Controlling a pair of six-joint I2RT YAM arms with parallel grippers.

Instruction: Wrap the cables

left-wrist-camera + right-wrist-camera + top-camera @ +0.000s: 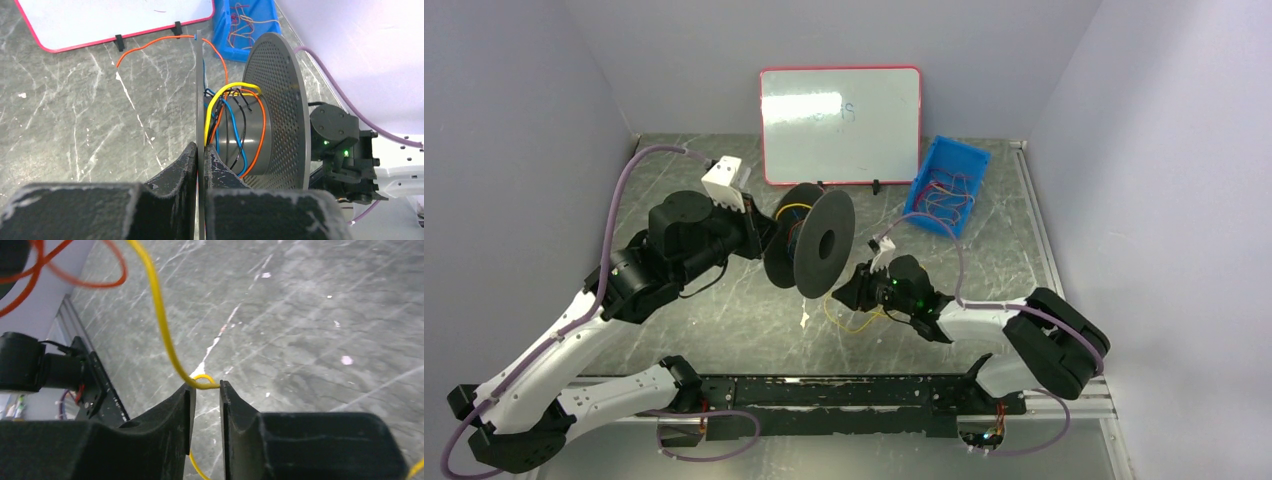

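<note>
A dark grey spool (812,240) hangs in the air above the table, held by my left gripper, with yellow, orange, blue and black cables wound on its core (235,125). My left gripper (201,147) is shut on the spool's thin near flange (200,90). An orange cable (150,44) trails from that flange over the table. To the right of the spool, my right gripper (207,385) is open by a narrow gap. A yellow cable (160,315) loops across its fingertips, unclamped, and runs on below the fingers. In the top view this yellow cable (849,322) lies on the table under the right gripper (842,295).
A blue bin (949,185) holding several loose cables leans at the back right. A red-framed whiteboard (839,125) stands at the back wall. The black rail (844,392) with the arm bases runs along the near edge.
</note>
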